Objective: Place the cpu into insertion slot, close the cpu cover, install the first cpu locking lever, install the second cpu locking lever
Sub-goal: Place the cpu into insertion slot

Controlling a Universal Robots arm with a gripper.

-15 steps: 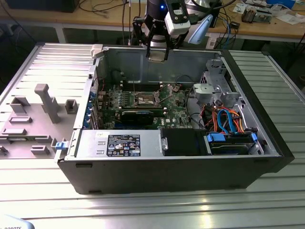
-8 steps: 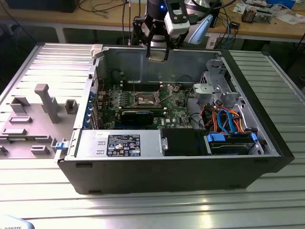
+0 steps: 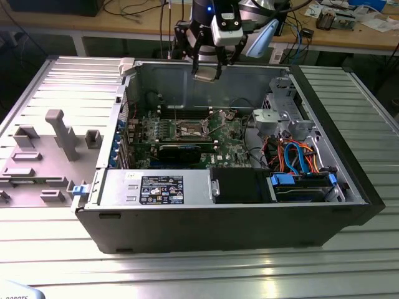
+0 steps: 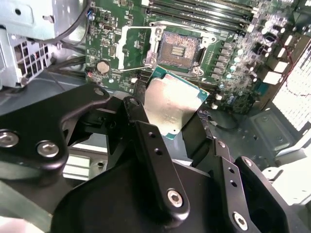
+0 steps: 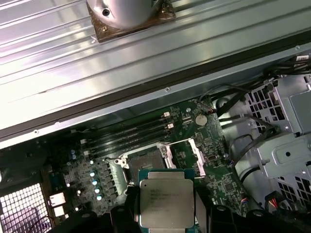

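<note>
Cpu point(image 4: 172, 104) sits clamped in the gripper point(image 4: 170, 116), its 2 black fingers point(image 4: 133, 109) pressed against opposite edges of the chip, with the dull silver top facing the camera in both wrist views. In the exterior view the gripper point(image 3: 207, 68) holds the cpu point(image 3: 206, 75) up at the level of the far wall's top edge of the open computer case point(image 3: 218, 224), well above the green motherboard point(image 3: 227, 134). The chip hangs roughly level, tilted slightly.

On the board below, the insertion slot point(image 4: 177, 48) lies bare, its dark centre with the contact field exposed. The cpu cover point(image 4: 157, 43) is swung open and lies just beside the slot, its square window showing the board beneath. In the first wrist view the cpu point(image 5: 166, 199) hangs in front of the insertion slot point(image 5: 146, 162), with the cpu cover point(image 5: 199, 153) flipped out next to it.

Long memory slots point(image 5: 131, 133) run along 1 side of the socket, and a coin cell point(image 4: 103, 67) sits near the cover. A metal drive cage point(image 3: 283, 115) and blue and orange cables point(image 3: 299, 156) fill the case toward the exterior view's right. The case rests on a slatted metal table point(image 3: 187, 274), with a grey moulded fixture point(image 3: 37, 162) at the exterior view's left.
</note>
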